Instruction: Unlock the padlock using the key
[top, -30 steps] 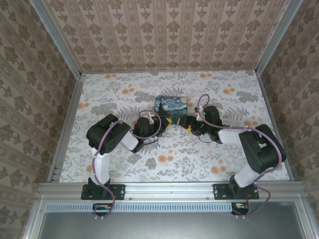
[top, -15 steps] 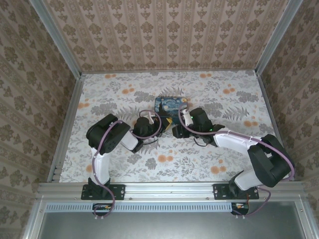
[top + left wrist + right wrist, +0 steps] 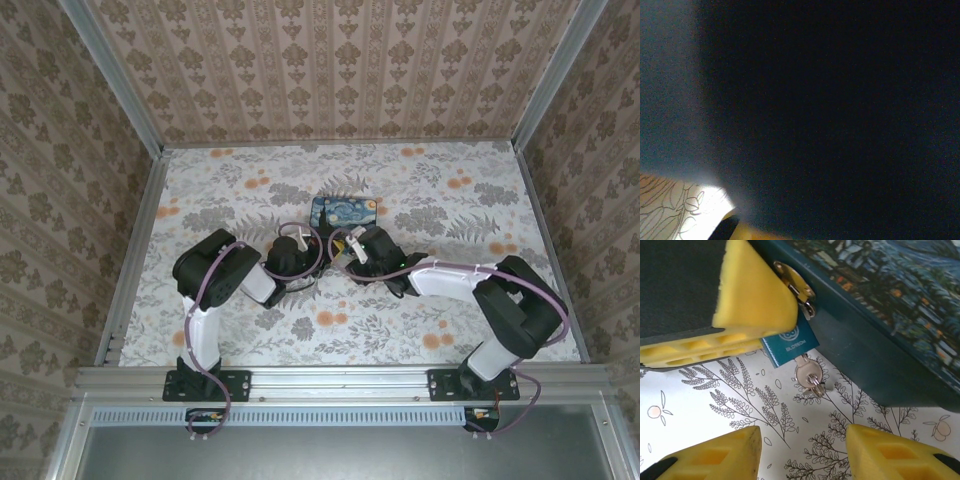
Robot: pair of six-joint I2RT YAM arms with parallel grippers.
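Top view: both arms reach in to the near edge of the blue-and-yellow painted box [image 3: 345, 208], which sits mid-counter [image 3: 240, 185] on the floral covering. Left hand [image 3: 320, 243] comes from the left, right hand [image 3: 343, 250] from the right. The two meet just in front of the box.

Right wrist view, close:
- Padlock [image 3: 789, 345]: small blue body with pale lettering, hanging from the brass clasp [image 3: 792, 282] on the box's dark teal front wall. It is tilted and sits just above the counter.
- Key [image 3: 807, 374]: silvery, seated in the underside of the padlock. Its head points down and toward the camera, with a small split ring through it. The ring lies on or just over the counter; cannot tell which.
- Left hand: one yellow finger [image 3: 755, 295] lies over the padlock's upper part, covering the shackle. The other finger is hidden. The hand is clenched, and the padlock juts out from under it as though pinched.
- Right hand: released. Its two yellow fingertips [image 3: 715, 455] stand wide apart at the lower edge, with bare printed counter between them. The key is beyond the tips, near but not touched.

Left wrist view: mostly dark blur, very close to something. A corner of the leaf-printed counter shows lower left, with a sliver of yellow beside it.
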